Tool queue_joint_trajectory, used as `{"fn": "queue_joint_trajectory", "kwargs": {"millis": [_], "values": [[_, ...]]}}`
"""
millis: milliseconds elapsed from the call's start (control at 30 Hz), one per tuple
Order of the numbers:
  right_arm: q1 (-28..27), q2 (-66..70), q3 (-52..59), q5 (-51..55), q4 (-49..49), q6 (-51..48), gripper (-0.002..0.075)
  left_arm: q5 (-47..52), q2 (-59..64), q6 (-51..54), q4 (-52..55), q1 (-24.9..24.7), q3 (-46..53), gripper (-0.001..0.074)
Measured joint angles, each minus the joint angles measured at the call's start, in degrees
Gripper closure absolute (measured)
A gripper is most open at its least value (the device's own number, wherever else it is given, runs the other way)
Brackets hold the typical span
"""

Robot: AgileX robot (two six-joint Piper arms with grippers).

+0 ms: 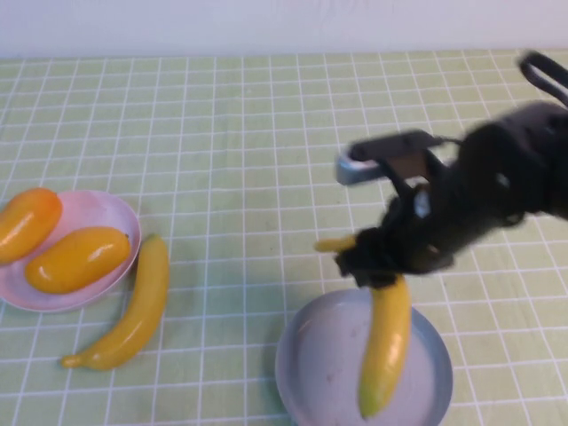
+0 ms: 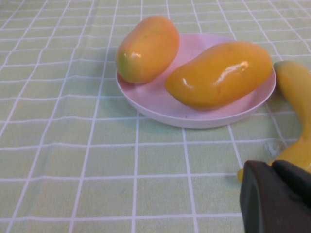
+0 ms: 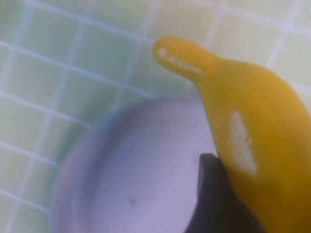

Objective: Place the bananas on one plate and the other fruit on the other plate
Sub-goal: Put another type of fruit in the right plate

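Observation:
My right gripper (image 1: 377,266) is shut on a yellow banana (image 1: 386,342) and holds it by its stem end, hanging down over the grey-blue plate (image 1: 319,364). In the right wrist view the banana (image 3: 252,126) fills the jaws beside one dark finger (image 3: 211,199), above the plate (image 3: 146,170). The second banana (image 1: 133,311) lies on the cloth beside the pink plate (image 1: 111,213). That plate holds the orange-red fruit (image 1: 27,222) and the yellow-orange fruit (image 1: 75,259). My left gripper (image 2: 272,194) is shut and empty, low near that banana's tip (image 2: 296,97), out of the high view.
A green checked cloth (image 1: 248,160) covers the whole table. The left wrist view shows the pink plate (image 2: 160,104) with both oval fruits (image 2: 148,48) (image 2: 218,73) close ahead. The white wall runs along the far edge.

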Motion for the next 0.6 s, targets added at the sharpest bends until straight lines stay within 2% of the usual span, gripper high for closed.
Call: {"fn": "queue_joint_trajectory", "kwargs": {"millis": [200, 600], "values": [[-1.33, -2.76, 9.18, -3.43, 0.79, 0.16, 0.0401, 0.00, 0.00, 0.00, 0.00, 0.00, 0.00, 0.0734], [-1.53, 2.76, 9.77, -3.05, 1.46, 0.16, 0.0386, 0.00, 0.00, 0.00, 0.00, 0.00, 0.00, 0.0734]]}}
